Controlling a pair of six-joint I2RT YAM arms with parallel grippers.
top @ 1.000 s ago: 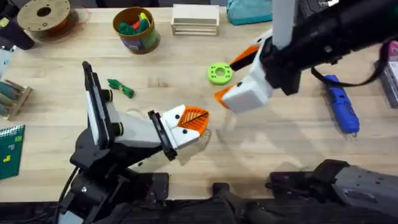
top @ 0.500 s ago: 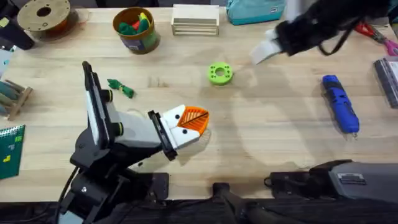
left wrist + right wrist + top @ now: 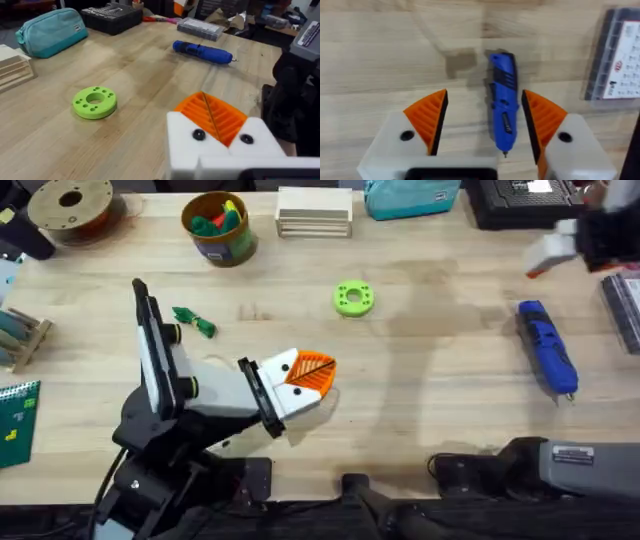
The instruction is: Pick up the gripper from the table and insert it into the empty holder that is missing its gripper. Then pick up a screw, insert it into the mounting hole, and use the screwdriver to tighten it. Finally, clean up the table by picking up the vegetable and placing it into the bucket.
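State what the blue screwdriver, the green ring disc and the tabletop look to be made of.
The fat blue cylindrical screwdriver looks like moulded plastic, semi-gloss, with dark ribbed grip inserts. The light-green ring-shaped disc seems matte plastic, possibly printed, judging by its flat, even colour. The pale planked table appears to be wood: visible grain and plank seams.

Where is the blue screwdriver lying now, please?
The screwdriver lies flat on the table at the right side of the overhead view, below the open right gripper and beside a clear case.
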